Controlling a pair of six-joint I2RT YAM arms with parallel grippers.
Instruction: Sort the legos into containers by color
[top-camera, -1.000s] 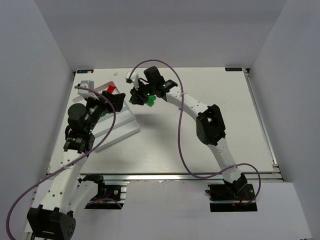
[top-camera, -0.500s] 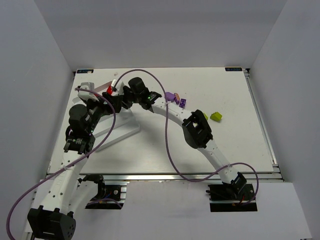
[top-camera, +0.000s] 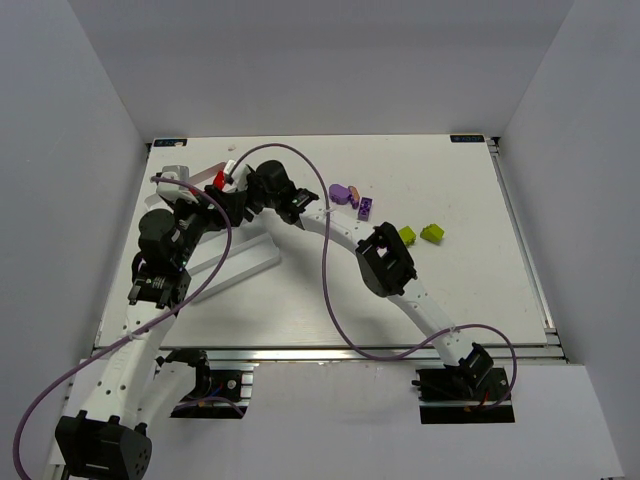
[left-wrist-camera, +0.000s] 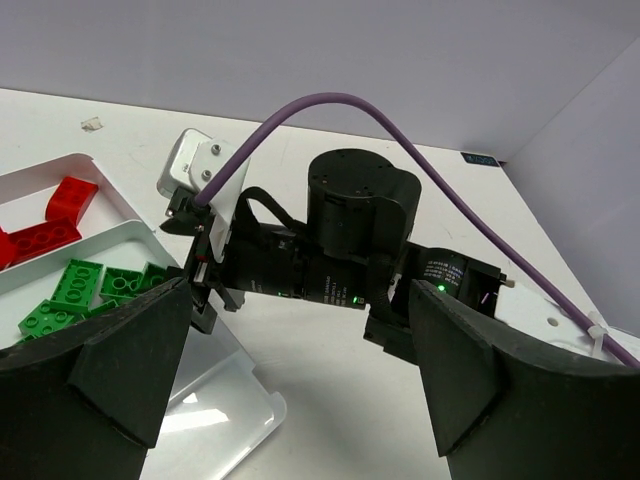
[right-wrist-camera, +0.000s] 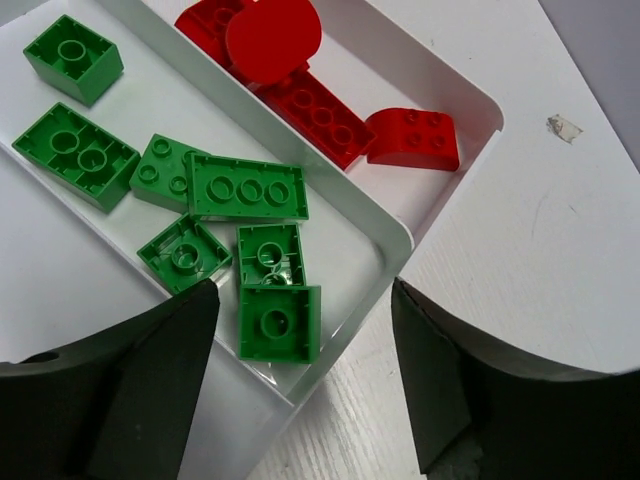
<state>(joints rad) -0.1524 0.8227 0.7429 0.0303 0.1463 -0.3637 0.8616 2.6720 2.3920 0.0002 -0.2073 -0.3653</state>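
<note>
The white tray (right-wrist-camera: 388, 243) holds several green legos (right-wrist-camera: 245, 188) in one compartment and red legos (right-wrist-camera: 322, 116) in the compartment beside it. My right gripper (right-wrist-camera: 300, 395) hovers open over the near end of the green compartment. A green brick (right-wrist-camera: 280, 322) lies upside down in the tray between and below its fingers, touching neither. My left gripper (left-wrist-camera: 295, 395) is wide open and empty beside the tray (left-wrist-camera: 225, 405), facing the right arm's wrist (left-wrist-camera: 345, 235). Purple legos (top-camera: 345, 193) and yellow-green legos (top-camera: 432, 233) lie on the table to the right.
Both arms crowd the tray (top-camera: 250, 262) at the left of the table. A purple cable (left-wrist-camera: 400, 130) arches over the right arm. A red round piece (right-wrist-camera: 273, 38) lies on the red bricks. A small scrap (right-wrist-camera: 561, 125) lies on the table past the tray.
My right arm swung left from the table's middle to the tray with a green brick, then opened its jaws. The brick now lies in the green compartment. The left arm stayed put.
</note>
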